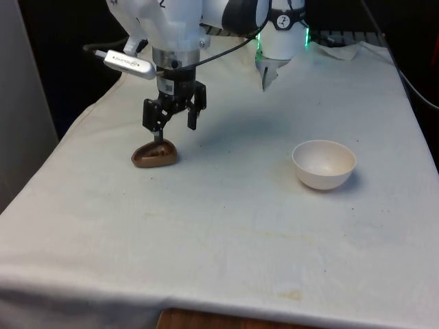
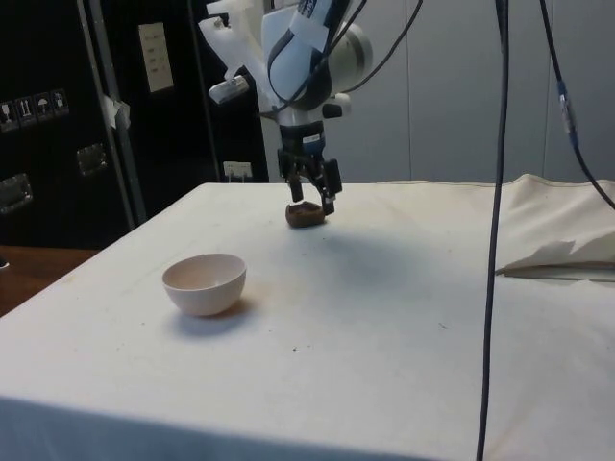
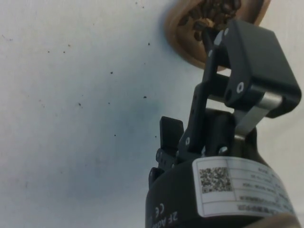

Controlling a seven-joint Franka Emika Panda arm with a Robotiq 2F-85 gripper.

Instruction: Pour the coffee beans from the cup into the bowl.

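My jaws hang released just above the small brown wooden cup (image 1: pixel 154 155) of dark coffee beans (image 3: pixel 214 10), one finger dipping at its rim to clamp the wall for lifting, while the white round ceramic bowl (image 1: pixel 324 163) waits well apart on the white-clothed desk (image 1: pixel 226 226).

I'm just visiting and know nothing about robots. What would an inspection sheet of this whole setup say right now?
Surface: table under a white cloth, faintly stained.
Job's things: brown cup of coffee beans on the front view's left; white bowl on its right, apart from the cup, no beans seen inside.
Clutter: crumpled cloth at the table's edge.
Gripper: gripper open, just above the cup, one finger reaching into it.
Cables: black cables hang in the side view.
Surroundings: dark cabinets, black curtains.
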